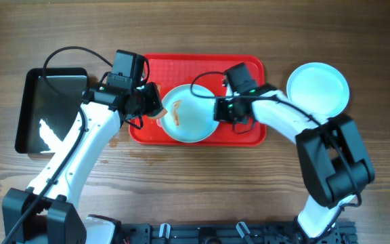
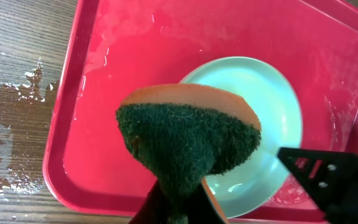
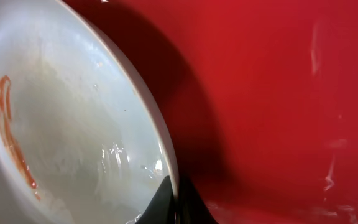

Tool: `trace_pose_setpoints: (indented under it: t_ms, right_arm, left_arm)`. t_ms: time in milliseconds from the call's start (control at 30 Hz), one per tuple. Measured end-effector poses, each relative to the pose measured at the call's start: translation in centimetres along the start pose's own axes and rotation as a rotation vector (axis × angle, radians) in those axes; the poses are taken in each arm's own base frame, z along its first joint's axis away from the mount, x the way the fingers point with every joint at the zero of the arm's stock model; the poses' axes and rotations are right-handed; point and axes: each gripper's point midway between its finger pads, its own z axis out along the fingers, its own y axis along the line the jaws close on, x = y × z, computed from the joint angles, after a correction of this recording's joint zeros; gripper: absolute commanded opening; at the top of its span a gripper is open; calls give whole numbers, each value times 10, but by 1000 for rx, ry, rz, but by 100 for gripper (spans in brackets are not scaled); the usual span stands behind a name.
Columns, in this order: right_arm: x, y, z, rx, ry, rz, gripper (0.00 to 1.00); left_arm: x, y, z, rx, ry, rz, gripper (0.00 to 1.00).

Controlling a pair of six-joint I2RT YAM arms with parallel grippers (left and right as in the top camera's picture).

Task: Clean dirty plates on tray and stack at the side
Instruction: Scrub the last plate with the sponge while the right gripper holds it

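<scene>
We find a black pan (image 1: 49, 108) at the left edge of the table (image 1: 195, 190), well apart from the work. A wet patch (image 2: 11, 118) lies on the wood just left of the tray.

The left gripper (image 1: 151, 108) is clamped narrow on a sponge (image 2: 188, 134), which has a green scouring face and an orange backing. The sponge is squeezed to a stem between the fingers and fans out beyond them. From overhead it sits at the left rim of the plate. We cannot tell whether it touches.

The red tray (image 1: 242, 74) lies at the centre of the table, and its floor is wet. One plate (image 1: 188, 115) sits in its lower middle part. An orange smear (image 1: 176, 115) runs down the left of the plate's bowl, and the right wrist view shows it as a thin curved streak.

The right gripper (image 1: 217, 110) is closed on the plate's right rim, one finger inside the bowl and one outside. That edge casts a dark shadow on the tray floor, and the plate appears tilted.

A second plate (image 1: 318, 88) rests on the bare table right of the tray and clear of it. Its face shows no marks.
</scene>
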Motion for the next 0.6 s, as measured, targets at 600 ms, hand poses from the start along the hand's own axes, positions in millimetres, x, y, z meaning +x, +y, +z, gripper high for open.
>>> trace_pose_setpoints:
  t_ms: [600]
  right_arm:
    - [-24, 24, 4, 2, -174, 93, 4]
  left_arm:
    - [21, -17, 55, 23, 27, 73, 4]
